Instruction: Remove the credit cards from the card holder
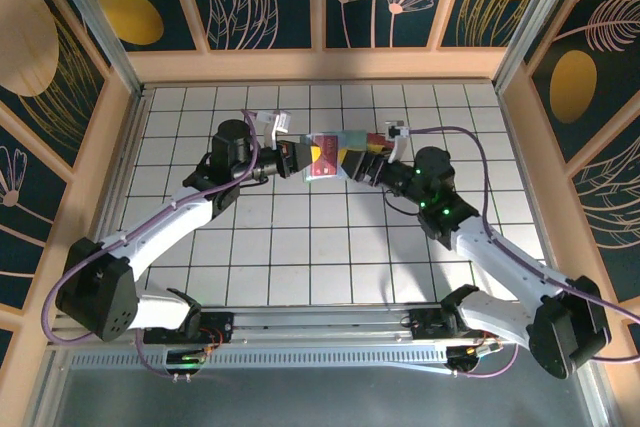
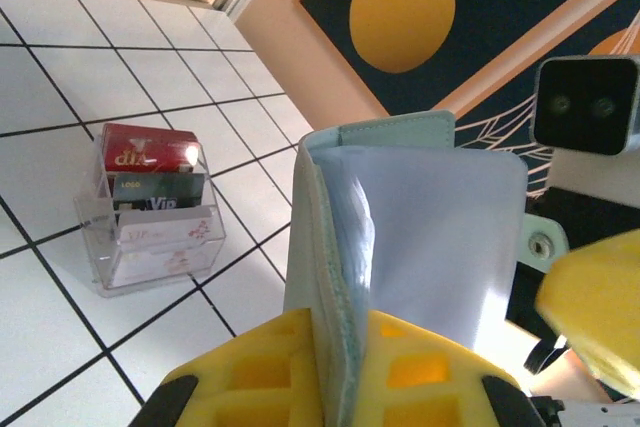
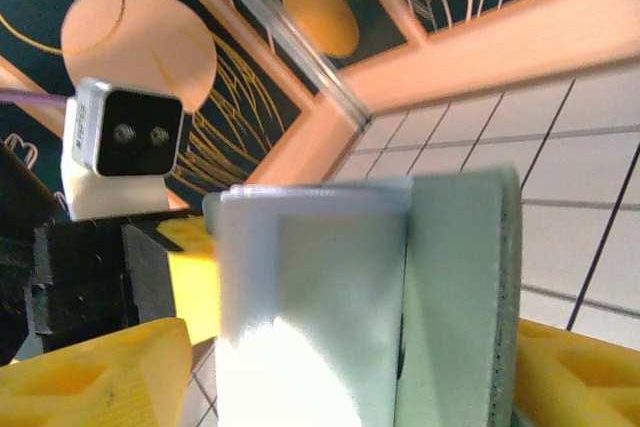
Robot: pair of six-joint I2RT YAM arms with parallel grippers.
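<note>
The card holder looks like matt leatherette, perhaps, with a glossy plastic inner sleeve. Right of it, the clear box is shiny plastic.

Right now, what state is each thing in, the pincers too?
card holder: partly open, held up in the air.
left pincer: shut on the card holder.
right pincer: open, fingers either side of the card holder.
clear box: upright on the table, filled.
</note>
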